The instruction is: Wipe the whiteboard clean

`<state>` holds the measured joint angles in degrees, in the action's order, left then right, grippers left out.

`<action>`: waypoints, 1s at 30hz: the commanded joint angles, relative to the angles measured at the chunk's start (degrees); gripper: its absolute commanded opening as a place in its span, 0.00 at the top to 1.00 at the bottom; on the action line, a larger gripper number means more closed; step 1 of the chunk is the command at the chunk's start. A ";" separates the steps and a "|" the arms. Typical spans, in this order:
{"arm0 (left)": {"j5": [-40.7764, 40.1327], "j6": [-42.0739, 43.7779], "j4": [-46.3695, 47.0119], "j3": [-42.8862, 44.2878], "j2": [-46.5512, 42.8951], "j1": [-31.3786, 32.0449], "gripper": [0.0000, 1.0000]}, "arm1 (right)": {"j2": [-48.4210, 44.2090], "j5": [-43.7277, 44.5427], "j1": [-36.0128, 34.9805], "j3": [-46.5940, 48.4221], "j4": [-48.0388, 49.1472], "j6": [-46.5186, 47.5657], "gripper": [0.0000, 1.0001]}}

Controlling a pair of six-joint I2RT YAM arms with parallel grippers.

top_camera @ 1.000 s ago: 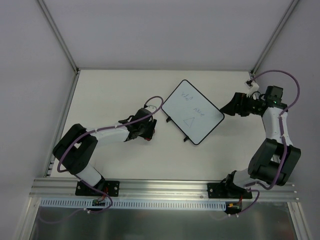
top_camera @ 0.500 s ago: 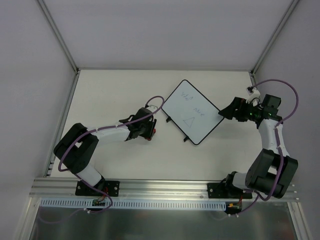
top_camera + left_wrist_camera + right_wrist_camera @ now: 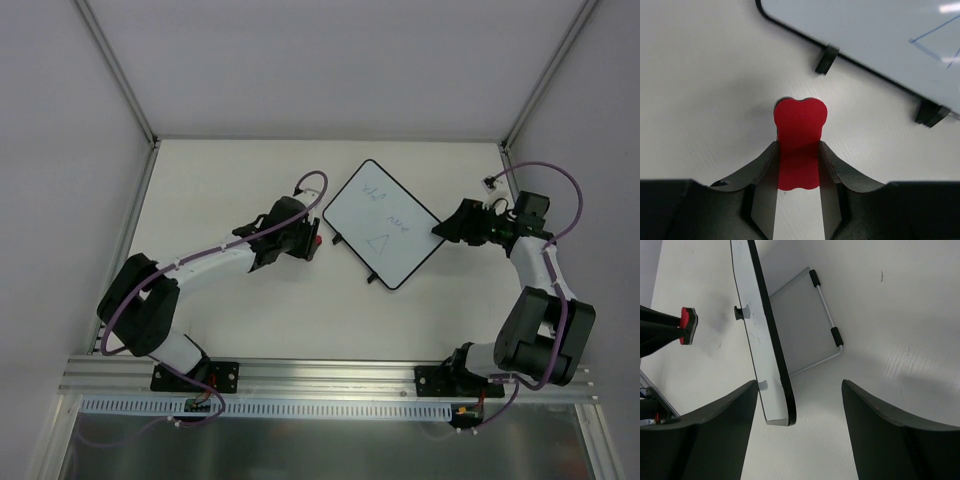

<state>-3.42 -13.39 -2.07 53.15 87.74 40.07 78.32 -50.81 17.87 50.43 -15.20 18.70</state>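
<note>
Over on the left, we saw the left gripper [image 3: 312,241] stretched out above the table [image 3: 220,180], and its jaws were clamped on the red eraser [image 3: 800,125]. From the wrist we could see it pinched between both fingers [image 3: 762,172], rounded end poking out in front, with a soft shadow on the table beside it. The eraser sat near the board's left edge, not touching it, close to one of the two black feet [image 3: 826,58].

Moving to the middle, the whiteboard [image 3: 385,225] sat turned cornerwise on the table. It carried a blue triangle [image 3: 377,243] and some faint scribbles [image 3: 372,194] higher up. From the right wrist we caught the board nearly edge-on, propped on a wire stand [image 3: 827,330] behind its back.

And on the right, the right gripper [image 3: 447,228] was at the board's right corner with its jaws apart. That corner lay between them. One finger [image 3: 715,435] sat close to the white face; we could not tell whether it touched. The other stood apart from the rim.
</note>
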 commanded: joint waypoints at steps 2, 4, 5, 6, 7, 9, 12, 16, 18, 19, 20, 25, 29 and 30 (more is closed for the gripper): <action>2.01 3.01 1.01 8.44 -1.27 0.09 0.99 | 0.86 -2.37 -0.29 -0.07 1.75 1.16 0.32; 2.28 4.42 1.10 11.00 0.05 0.09 0.99 | 1.21 -2.81 -0.29 -0.07 1.75 1.69 0.35; 2.63 4.77 1.10 13.54 1.54 0.00 0.99 | 1.39 -2.98 -0.38 -0.07 1.75 1.95 0.37; 2.98 5.21 1.10 14.78 2.34 0.00 0.99 | 1.74 -3.24 -0.29 -0.16 1.75 2.22 0.39; 3.24 5.47 1.19 16.10 3.13 0.00 0.99 | 2.01 -3.77 -0.29 -0.16 1.75 2.39 0.40; 4.72 6.00 1.27 20.14 5.85 -0.17 0.99 | 2.36 -4.21 -0.38 -0.16 1.84 2.92 0.47; 6.23 6.44 1.45 25.33 9.63 -0.17 0.99 | 2.80 -5.18 -0.46 0.01 1.93 3.27 0.60; 7.46 7.41 1.63 31.22 14.89 -0.17 0.99 | 2.97 -5.53 -0.55 0.01 2.02 3.89 0.80; 7.90 8.28 1.80 33.77 16.48 -0.17 0.99 | 3.06 -5.53 -0.47 0.01 1.84 4.06 0.89; 8.51 8.55 1.89 34.65 18.06 -0.17 0.99 | 3.06 -5.44 -0.55 -0.16 1.93 4.15 0.91; 8.69 8.90 1.72 36.14 18.77 -0.26 0.99 | 2.98 -5.53 -0.55 -0.25 1.93 4.33 0.97; 10.36 10.49 4.17 39.66 22.99 -0.52 0.98 | 2.10 -4.22 -0.47 -0.77 1.84 5.38 1.00; 11.59 11.63 5.93 42.12 26.51 -1.23 0.98 | 1.57 -3.51 -0.55 -1.13 1.84 5.91 1.00; 11.68 12.06 6.45 42.30 27.12 -1.40 0.98 | 1.48 -3.51 -0.55 -1.39 1.84 6.00 1.00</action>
<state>6.02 -3.75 0.78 92.51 113.51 39.62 80.95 -58.85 17.63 50.06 -14.76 20.75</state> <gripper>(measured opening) 0.319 0.150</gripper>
